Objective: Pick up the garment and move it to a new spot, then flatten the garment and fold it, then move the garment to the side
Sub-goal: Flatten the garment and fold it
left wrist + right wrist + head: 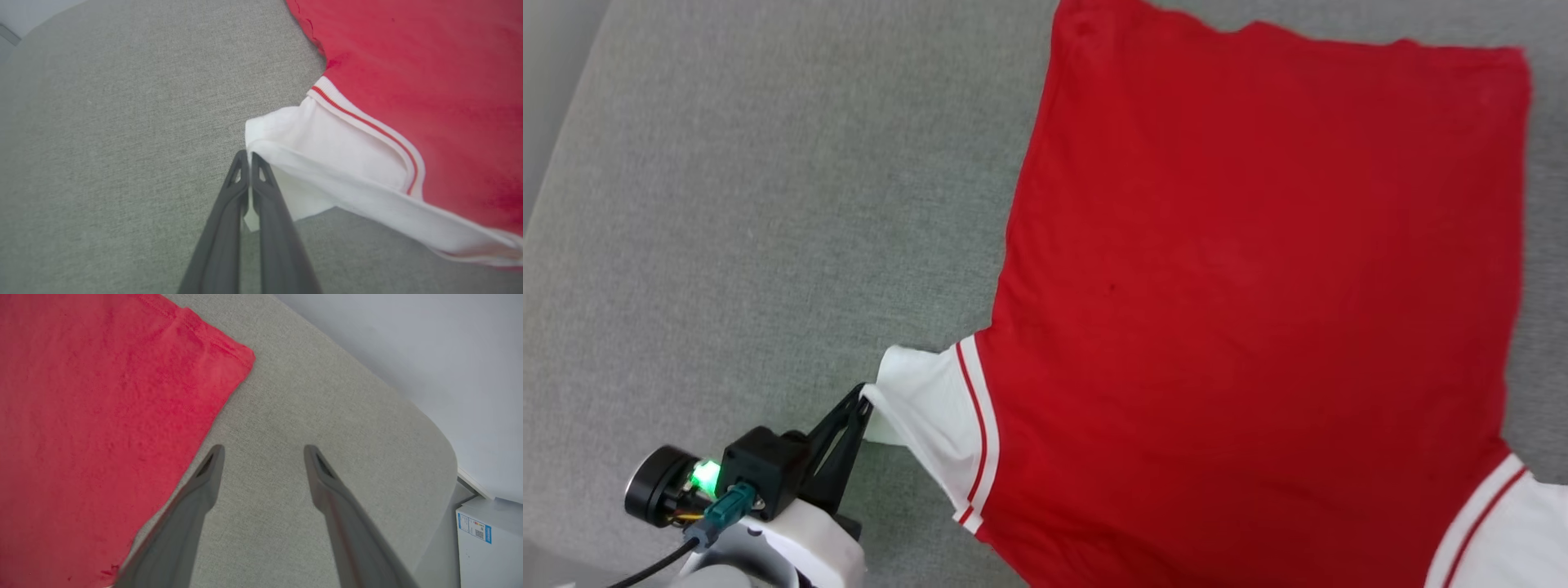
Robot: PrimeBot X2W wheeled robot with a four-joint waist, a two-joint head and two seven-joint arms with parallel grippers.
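The garment (1258, 278), a red shirt with white striped-trim sleeves, lies spread flat with its plain side up on the grey cushion. My left gripper (864, 392) is at the lower left, shut on the edge of the garment's white left sleeve (927, 400). In the left wrist view the fingers (235, 196) pinch the sleeve's hem (310, 163), lifting it slightly off the fabric. In the right wrist view my right gripper (263, 451) stands open above bare cushion, just beside the garment's red hem corner (229, 355), holding nothing.
The grey upholstered surface (768, 204) extends left of the garment. Its rounded edge (445, 457) and a pale floor lie beyond in the right wrist view, with a white box (490, 543) at the lower right.
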